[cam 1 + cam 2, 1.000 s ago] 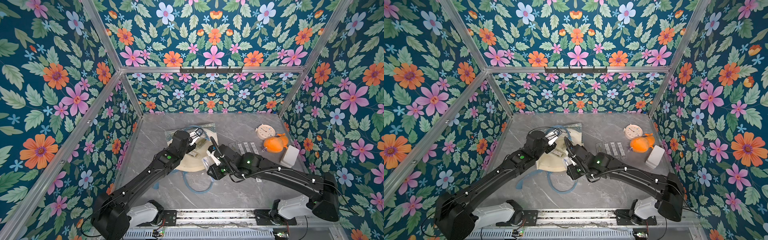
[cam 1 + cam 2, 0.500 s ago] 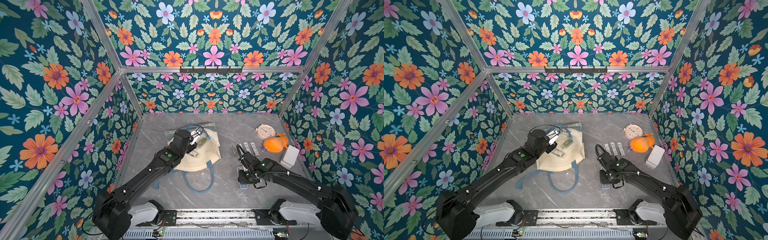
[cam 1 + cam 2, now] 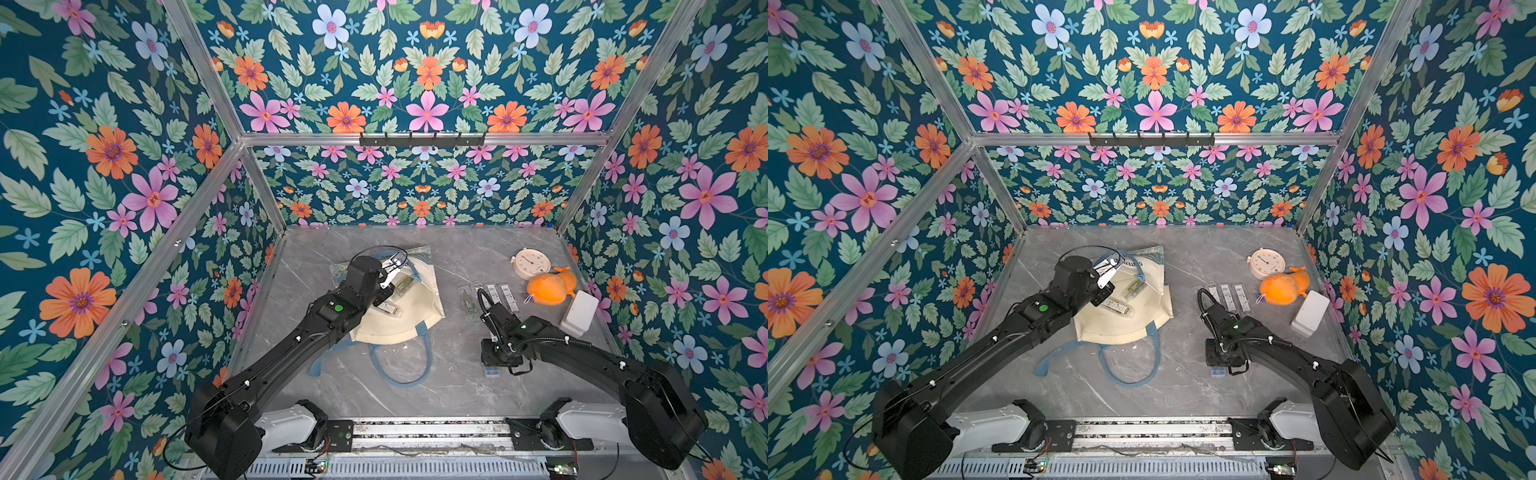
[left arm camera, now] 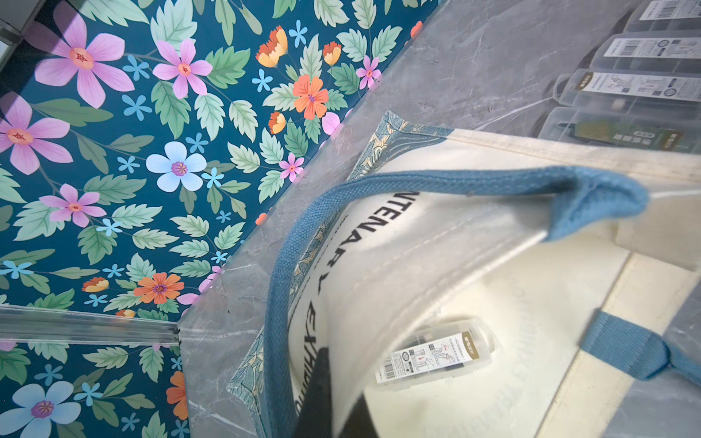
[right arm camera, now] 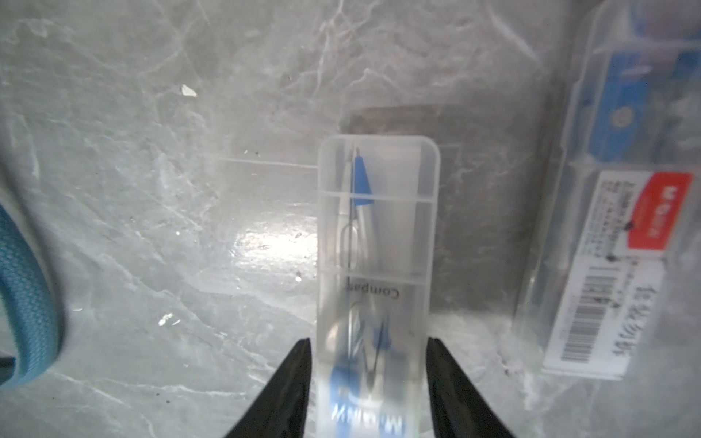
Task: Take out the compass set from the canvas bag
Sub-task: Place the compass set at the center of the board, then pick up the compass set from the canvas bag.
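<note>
Near the front edge, the right pincer (image 5: 368, 341) points down, its jaws slightly apart on either side of the compass set (image 5: 375, 227). The set lies flat on the tabletop (image 3: 436, 395), with one more case (image 5: 607, 265) just beside it. Mid-tabletop, the outstretched left pincer (image 3: 388, 272) is clamped on the bag (image 3: 415, 324), holding its mouth up; two cases (image 3: 388, 308) lie inside. Farther right, four cases (image 3: 493, 293) lie in a row.

I am seeing matte black arms (image 3: 291, 345) on white bases (image 3: 286, 426); a green light (image 3: 338, 308) is glowing behind the left gripper (image 3: 395, 266)'s jaws, and the right gripper (image 5: 370, 343)'s fingers (image 5: 292, 379) are tapering black.
</note>
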Controlling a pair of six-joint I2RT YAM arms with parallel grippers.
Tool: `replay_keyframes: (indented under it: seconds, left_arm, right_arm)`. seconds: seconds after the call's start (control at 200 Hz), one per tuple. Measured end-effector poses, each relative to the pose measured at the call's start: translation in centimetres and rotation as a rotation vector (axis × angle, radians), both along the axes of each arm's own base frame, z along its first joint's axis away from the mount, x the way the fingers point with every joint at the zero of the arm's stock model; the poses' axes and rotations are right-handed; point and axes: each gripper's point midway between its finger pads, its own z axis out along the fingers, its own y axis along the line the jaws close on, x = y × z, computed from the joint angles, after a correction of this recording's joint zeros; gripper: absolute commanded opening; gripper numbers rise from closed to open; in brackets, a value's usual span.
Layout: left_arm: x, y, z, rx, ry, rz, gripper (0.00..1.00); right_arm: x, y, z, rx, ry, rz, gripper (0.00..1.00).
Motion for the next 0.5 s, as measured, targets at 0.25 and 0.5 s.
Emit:
replay_keyframes:
  seconds: [0.25,0.5]
  left_arm:
    - [-0.1,-0.4,0.9,-0.02,0.017,-0.008,0.0]
    - [-0.1,-1.0,1.1,-0.034,0.034,-0.028,0.0]
  right_arm:
    - [1.6,2.3,3.6,0.073,-0.111,0.109,0.61]
    - [0.6,12.7,10.0,0.323,-0.504,0.665,0.6]
